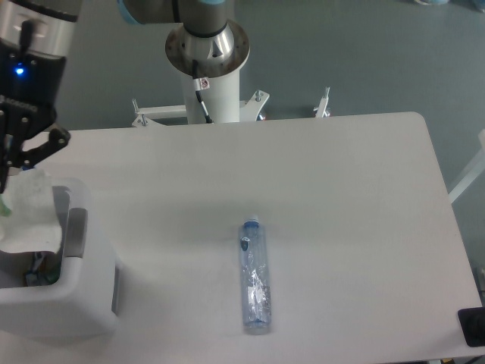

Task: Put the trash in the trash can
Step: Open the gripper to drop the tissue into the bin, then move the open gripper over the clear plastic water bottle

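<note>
Fingers [17,155] hung at the far left, just above the trash can [76,303]. Only one dark finger [47,144] showed well; the other was cut off by the edge, so I could not tell how far apart they were. The crumpled white wrapper [30,212] hung right under them, over the can's opening. The fingers were holding it.

That wrapper could slip out onto the tabletop [341,189], because it hung from the fingers and did not lie down inside.

Near the middle lay the crushed clear bottle [255,274], flat on its side, well away from the can. Being round, it could roll when grabbed.

From its base [207,47] at the back, the arm reached far left, pointing down.
</note>
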Robot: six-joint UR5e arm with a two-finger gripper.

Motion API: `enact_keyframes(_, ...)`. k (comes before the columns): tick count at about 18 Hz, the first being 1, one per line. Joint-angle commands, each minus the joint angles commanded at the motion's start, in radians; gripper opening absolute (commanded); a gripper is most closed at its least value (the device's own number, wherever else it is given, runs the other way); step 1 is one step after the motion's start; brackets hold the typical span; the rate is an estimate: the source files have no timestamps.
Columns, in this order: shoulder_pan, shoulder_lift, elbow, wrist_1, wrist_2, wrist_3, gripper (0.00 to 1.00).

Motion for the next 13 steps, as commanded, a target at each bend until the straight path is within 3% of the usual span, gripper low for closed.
enact_keyframes(3,0.0,-0.005,0.005,-0.002,0.003,-0.001,0.77)
enact_keyframes(4,0.0,-0.003,0.006,-0.002,0.006,-0.002,0.92)
enact_keyframes(5,0.0,-0.002,0.009,-0.002,0.014,-0.002,1.0)
enact_keyframes(8,0.018,0.0,0.018,-0.002,0.025,-0.003,1.0)
enact_keyframes(13,0.253,-0.012,-0.002,0.003,0.132,0.002,1.0)
